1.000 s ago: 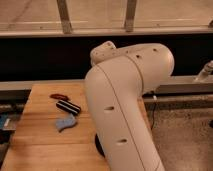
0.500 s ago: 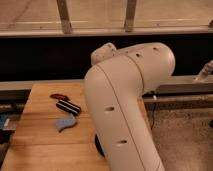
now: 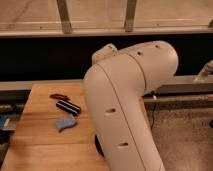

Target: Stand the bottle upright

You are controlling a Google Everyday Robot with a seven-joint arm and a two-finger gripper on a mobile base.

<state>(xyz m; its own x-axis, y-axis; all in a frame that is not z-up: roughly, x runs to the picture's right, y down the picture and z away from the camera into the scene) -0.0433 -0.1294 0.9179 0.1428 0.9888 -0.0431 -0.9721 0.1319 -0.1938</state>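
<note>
Camera view: little change vs the frames 1.0 s and 0.5 s ago. The arm has shifted slightly to the right and the items on the surface sit in the same spots.

The white arm [image 3: 131, 105] fills the middle of the frame, with its elbow housing up top and a thick link running down to the bottom edge. The end effector isn't visible anywhere, so I can't tell where it is or whether it is wide, narrow or holding anything.

The bottle isn't visible either. It may be hidden behind the arm, so I can't give its location, appearance or orientation.

The wooden surface [image 3: 37, 145] is on the left, partly covered by the arm. On it:
- a black bar with white stripes [image 3: 68, 106] lying flat, angled, just left of the arm
- a small red item [image 3: 59, 96] just behind the bar, close to it; too blurred to identify
- a flat blue piece [image 3: 65, 123] in front of the bar, near it but apart

Behind the surface are a dark wall band, a grey ledge [image 3: 30, 87] and a window frame [image 3: 64, 15] above. To the right is a speckled floor [image 3: 185, 135].
</note>
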